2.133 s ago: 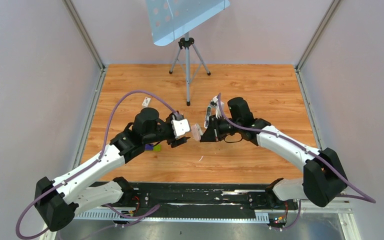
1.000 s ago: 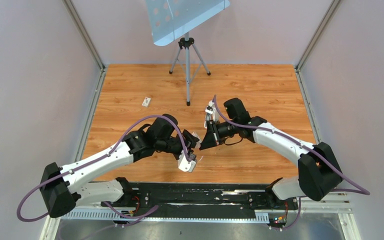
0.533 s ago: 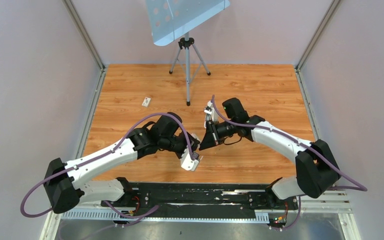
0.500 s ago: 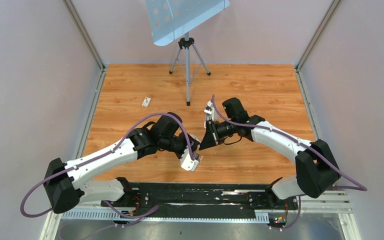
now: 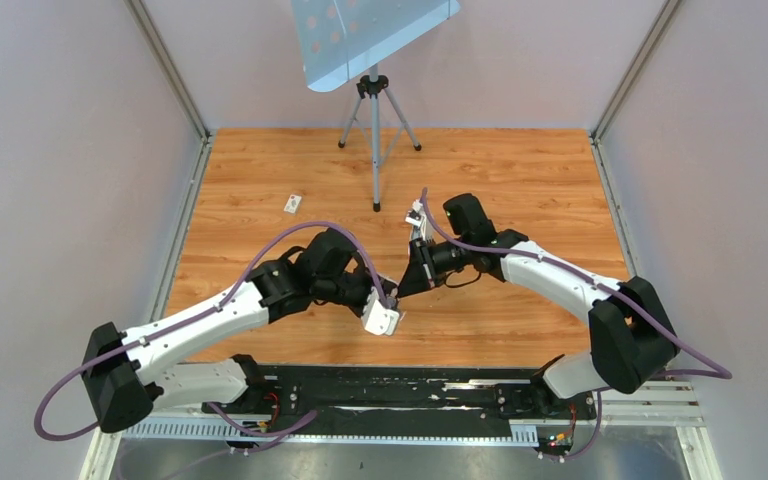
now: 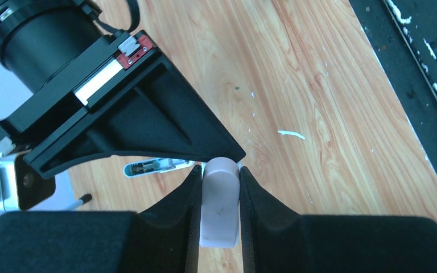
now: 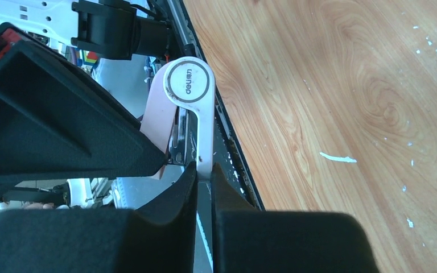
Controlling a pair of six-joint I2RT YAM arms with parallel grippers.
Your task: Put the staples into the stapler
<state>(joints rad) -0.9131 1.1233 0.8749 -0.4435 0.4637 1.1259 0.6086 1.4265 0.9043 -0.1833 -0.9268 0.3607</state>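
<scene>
Above the middle of the table (image 5: 520, 170), toward its near edge, the stapler (image 6: 220, 210) hangs clear of the surface, shared between both arms. Left pincer (image 6: 219, 169) — closed on the pale pink body, pressing both its sides. Right pincer (image 7: 203, 166) — clamped on the thin white arm bearing the round logo. Risks, as judged: opposed pulls could strain the hinge, or the narrow white arm could slip from its shallow hold. Either way the stapler would tilt or drop to the table.
</scene>
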